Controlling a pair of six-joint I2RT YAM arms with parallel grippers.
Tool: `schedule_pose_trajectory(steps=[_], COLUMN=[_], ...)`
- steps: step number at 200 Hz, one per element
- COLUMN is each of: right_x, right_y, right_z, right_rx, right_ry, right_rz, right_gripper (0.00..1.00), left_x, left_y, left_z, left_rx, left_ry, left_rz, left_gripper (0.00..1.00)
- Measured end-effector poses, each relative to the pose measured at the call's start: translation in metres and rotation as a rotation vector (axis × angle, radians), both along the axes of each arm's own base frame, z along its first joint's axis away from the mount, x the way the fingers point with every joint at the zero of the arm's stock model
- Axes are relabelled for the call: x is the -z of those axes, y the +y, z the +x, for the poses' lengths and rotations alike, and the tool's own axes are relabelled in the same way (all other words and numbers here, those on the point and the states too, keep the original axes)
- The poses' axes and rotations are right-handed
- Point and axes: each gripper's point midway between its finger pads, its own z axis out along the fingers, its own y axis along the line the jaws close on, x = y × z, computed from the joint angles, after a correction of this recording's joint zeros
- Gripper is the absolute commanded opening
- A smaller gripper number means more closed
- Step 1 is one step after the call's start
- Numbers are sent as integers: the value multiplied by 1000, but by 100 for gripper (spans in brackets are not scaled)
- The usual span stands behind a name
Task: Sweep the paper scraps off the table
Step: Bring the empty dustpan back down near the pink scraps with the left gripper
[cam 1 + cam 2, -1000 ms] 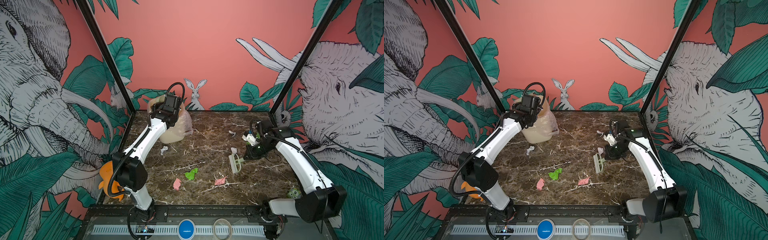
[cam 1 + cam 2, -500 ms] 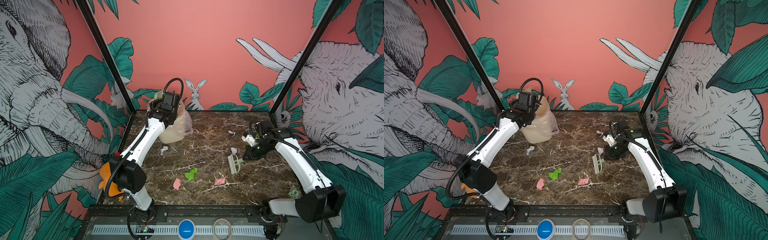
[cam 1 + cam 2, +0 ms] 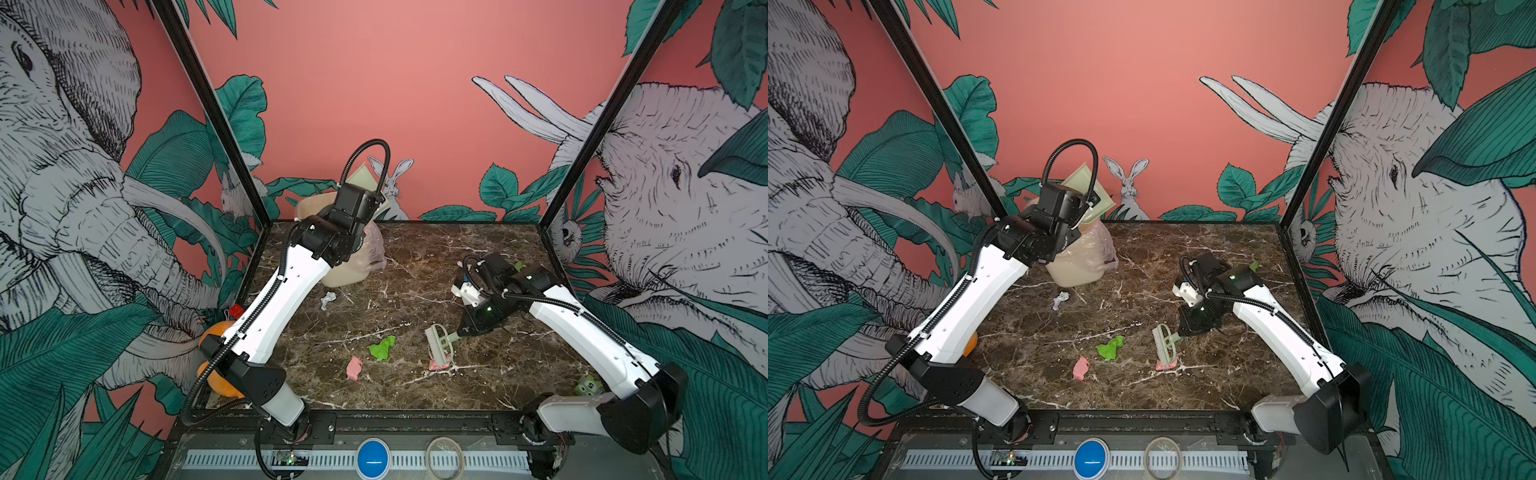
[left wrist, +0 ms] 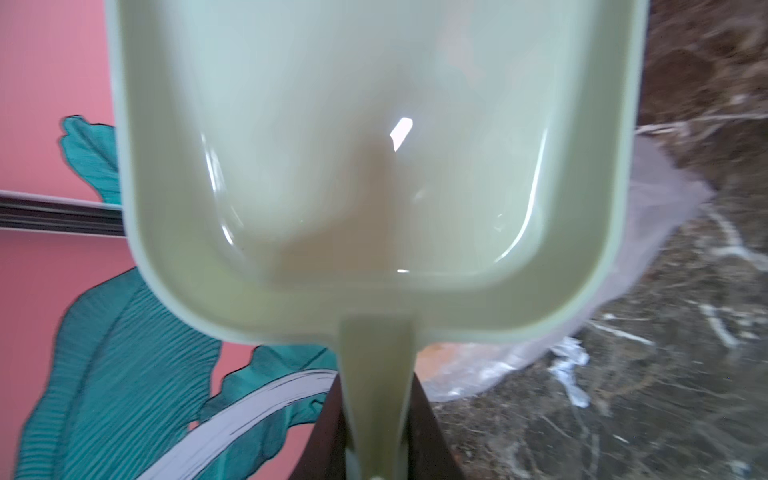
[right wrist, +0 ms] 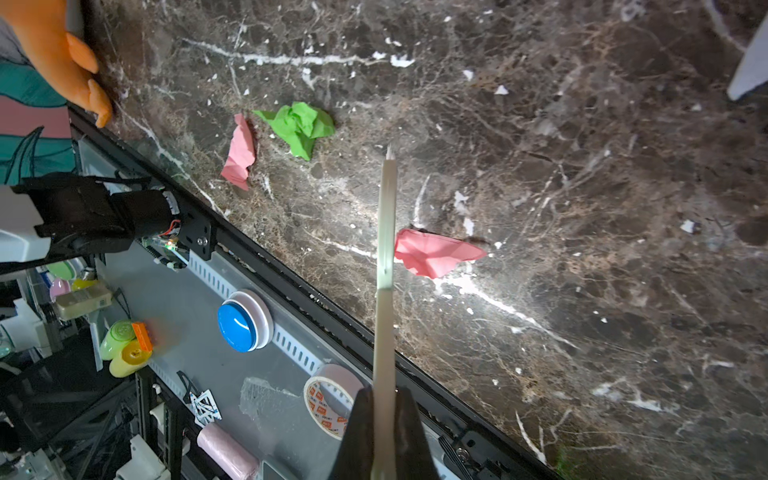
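Four paper scraps [image 3: 1111, 348] at least lie loose on the tabletop [image 3: 478, 386], so I judge the job far from finished. Read the tabletop as a clock face with twelve at the back wall. A white scrap [image 3: 328, 299] sits toward ten o'clock, just in front of the cream bin [image 3: 345, 276]. A green scrap [image 3: 382, 347] lies near the centre on the six o'clock side, with a pink scrap [image 3: 354, 368] just beside it toward seven. A second pink scrap [image 3: 438, 365] lies toward five, touching the bristle end of the brush [image 3: 438, 343]. (A tiny green bit [image 3: 518, 266] near two o'clock may be another; it is too small to be sure.)

The right pincer [image 5: 384, 432] is clamped on the brush handle, with the brush head down at the tabletop. The left pincer [image 4: 378, 432] is clamped on the handle of the dustpan [image 4: 374, 145] and holds it raised above the bin at eleven o'clock, well apart from every scrap. The pan looks bare inside in the left wrist view. What the bin holds cannot be seen.

By my reckoning, what is left is to lower the dustpan beside the brush, sweep each scrap in, and tip the load into the bin.
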Motion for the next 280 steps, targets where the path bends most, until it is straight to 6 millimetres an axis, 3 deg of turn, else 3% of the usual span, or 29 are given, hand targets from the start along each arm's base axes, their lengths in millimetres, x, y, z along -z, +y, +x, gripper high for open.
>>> schedule_pose_trajectory(steps=[25, 47, 71, 97, 137, 203, 238, 280], right_x=[5, 23, 40, 49, 57, 47, 44, 13], right_y=[17, 27, 31, 26, 4, -55, -73, -78], right_z=[-14, -31, -42, -44, -39, -20, -19, -12], right_rx=[-29, -44, -37, -22, -11, 61, 62, 61], right_ry=[13, 57, 97, 103, 90, 48, 37, -40], right_rz=[18, 7, -10, -43, -143, -305, -375, -383], right_gripper=[0, 0, 0, 0, 0, 0, 0, 0], left_x=[35, 70, 102, 124, 150, 198, 217, 241], left_y=[-24, -39, -44, -53, -74, -89, -101, -108], left_z=[-19, -35, -50, -70, -102, -149, -175, -197], left_rx=[62, 89, 88, 105, 160, 203, 241, 257], left_ry=[106, 211, 314, 394, 496, 671, 746, 831], left_rz=[-90, -153, -201, -246, -280, -272, -268, -298], left_gripper=[2, 2, 3, 4, 4, 5, 5, 5])
